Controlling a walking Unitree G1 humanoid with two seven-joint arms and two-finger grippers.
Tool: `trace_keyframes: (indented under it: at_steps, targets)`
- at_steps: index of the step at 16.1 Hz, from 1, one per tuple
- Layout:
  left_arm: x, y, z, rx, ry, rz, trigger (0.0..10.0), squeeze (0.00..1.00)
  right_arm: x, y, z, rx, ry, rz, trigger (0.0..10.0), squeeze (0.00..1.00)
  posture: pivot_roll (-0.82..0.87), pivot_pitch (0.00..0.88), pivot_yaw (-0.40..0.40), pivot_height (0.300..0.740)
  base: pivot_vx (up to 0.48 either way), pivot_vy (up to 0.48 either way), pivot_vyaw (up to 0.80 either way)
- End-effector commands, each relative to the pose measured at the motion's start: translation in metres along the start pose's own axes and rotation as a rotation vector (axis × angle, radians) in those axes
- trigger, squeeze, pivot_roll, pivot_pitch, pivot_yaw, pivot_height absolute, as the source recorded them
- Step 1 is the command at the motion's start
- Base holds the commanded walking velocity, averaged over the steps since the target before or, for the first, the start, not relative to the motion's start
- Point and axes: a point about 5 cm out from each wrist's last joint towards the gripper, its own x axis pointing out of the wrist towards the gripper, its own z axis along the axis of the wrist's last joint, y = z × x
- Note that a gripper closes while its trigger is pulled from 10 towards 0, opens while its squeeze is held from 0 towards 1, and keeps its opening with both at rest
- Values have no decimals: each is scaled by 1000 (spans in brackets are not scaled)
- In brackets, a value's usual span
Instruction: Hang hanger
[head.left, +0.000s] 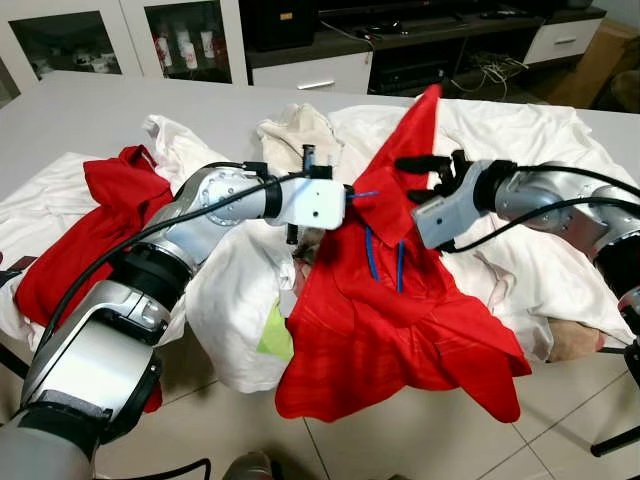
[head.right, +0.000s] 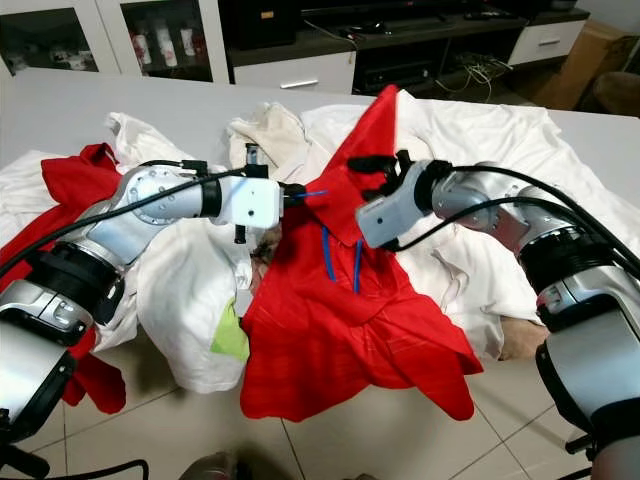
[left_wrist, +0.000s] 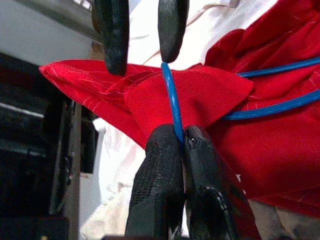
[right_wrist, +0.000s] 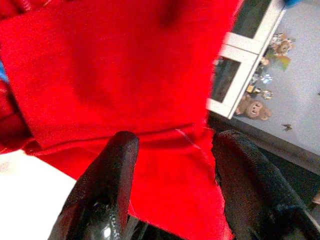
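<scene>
Hanger (left_wrist: 172, 102), thin, stiff blue wire pinched by the left gripper (left_wrist: 181, 137), sits inside the limp red shirt (head.left: 390, 330), whose collar lies between the right gripper's (right_wrist: 170, 145) parted fingers.

Head cameras look down at the table (head.left: 90, 110); wrist cameras sit close.

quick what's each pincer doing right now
Left pincer: shut on the blue hanger.
Right pincer: open, fingers either side of the red shirt.
</scene>
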Motion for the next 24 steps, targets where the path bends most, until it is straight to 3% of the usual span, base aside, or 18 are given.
trace_keyframes:
  at_steps: [1,4,7,12,17,18,19,20,24]
  targets:
    - [5,3,8,73,-10,-38,10000,0,0,-8,-4,-35,23,-12,10000,0,83,0,-16,740,0,0,0]
    - [9,0,14,155,-14,-78,10000,0,3,-13,-12,-106,87,-3,10000,0,83,0,-13,740,0,0,0]
    - [12,-2,14,171,-11,-88,10000,0,6,-23,-10,-121,82,-51,10000,0,89,0,-14,740,0,0,0]
    - [16,0,24,219,-53,-75,10000,0,9,1,-17,-160,142,76,10000,0,87,0,-14,740,0,0,0]
    - [16,4,29,275,-63,-58,10000,0,9,4,-21,-180,170,128,10000,0,88,0,-11,740,0,0,0]
    - [17,5,30,277,-71,-43,10000,0,11,6,-21,-176,173,130,5647,0,90,0,-12,740,0,0,0]
    - [17,7,31,281,-74,-26,10000,0,12,7,-20,-169,173,131,3608,0,91,0,-12,740,0,0,0]
    - [17,8,30,280,-74,-15,10000,0,12,7,-20,-164,173,128,0,0,91,0,-12,740,0,0,0]
    - [16,14,25,268,-54,66,10000,0,9,13,-23,-128,181,135,0,0,89,0,-14,740,0,0,0]
